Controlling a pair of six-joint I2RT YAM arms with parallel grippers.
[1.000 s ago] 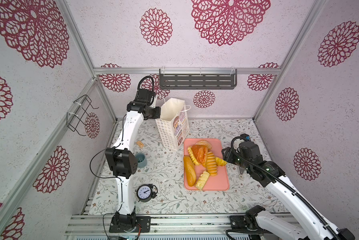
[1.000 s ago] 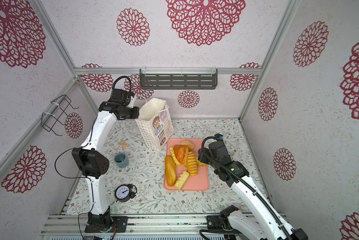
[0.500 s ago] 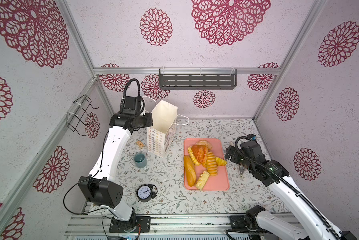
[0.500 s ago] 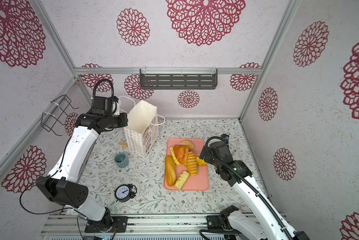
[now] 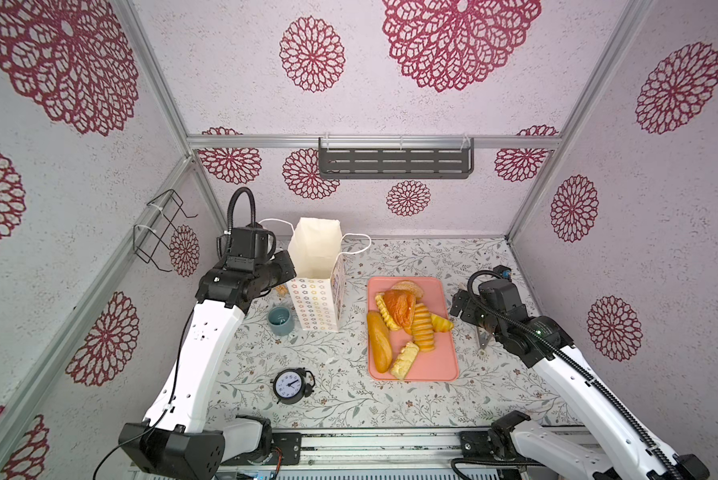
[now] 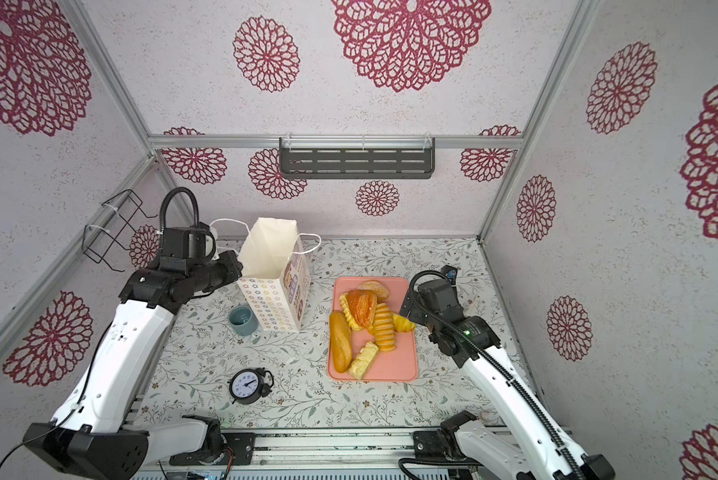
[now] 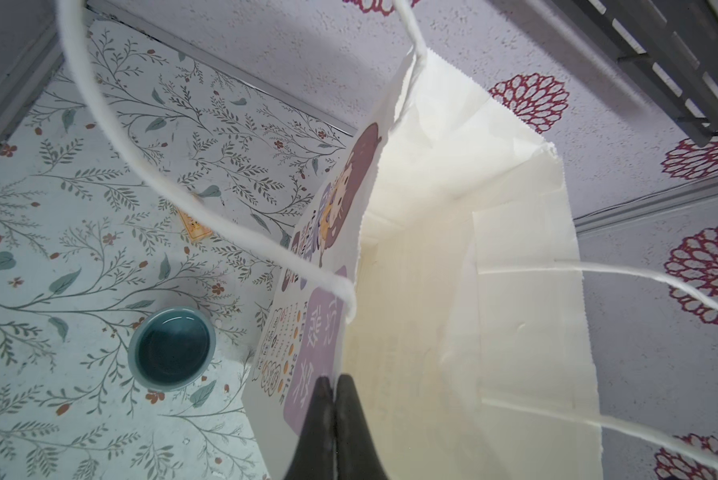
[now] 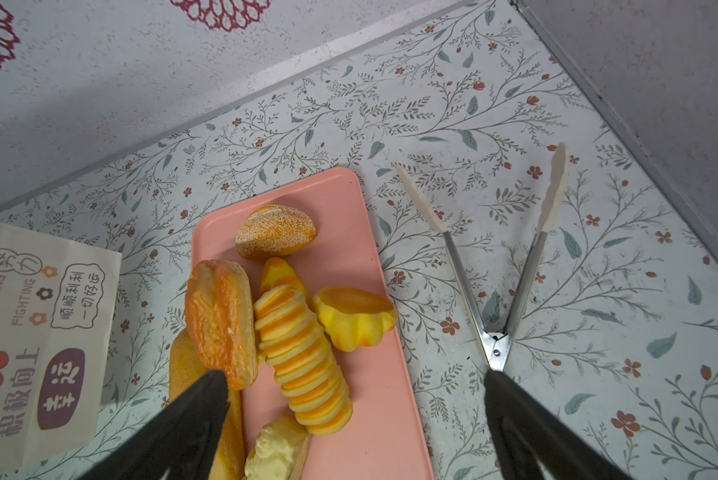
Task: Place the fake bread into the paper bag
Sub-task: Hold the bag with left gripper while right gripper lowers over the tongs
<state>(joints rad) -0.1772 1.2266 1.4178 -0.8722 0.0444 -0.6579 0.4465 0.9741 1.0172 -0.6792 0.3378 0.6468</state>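
Between the pressed-together fingers of your left gripper (image 7: 332, 380), you are pinching the rim of the tall white paper bag (image 7: 453, 291), pulling it nearer and turning it. Ahead of your right gripper (image 8: 355, 374), spread wide, golden toy bread loaves (image 8: 299, 345) are lying on the pink plastic tray (image 8: 349, 195); lowering onto one probably comes next.

To my eye the paper bag (image 7: 432, 291) is matt white paper, creased, with a saw-cut rim; its cord handle (image 7: 112, 124) is soft and fuzzy. The seeded bun (image 8: 275, 230) looks grainy and rough, the ridged roll (image 8: 303, 353) smooth with a slight sheen. The pink tray (image 8: 374, 374) is smooth matt plastic. The tongs (image 8: 463, 282) are shiny metal with pale matt tips. The cup (image 7: 172, 349) is glossy and glazed. The fingers (image 8: 191, 419) of my right pincer (image 8: 355, 374) are matt black.
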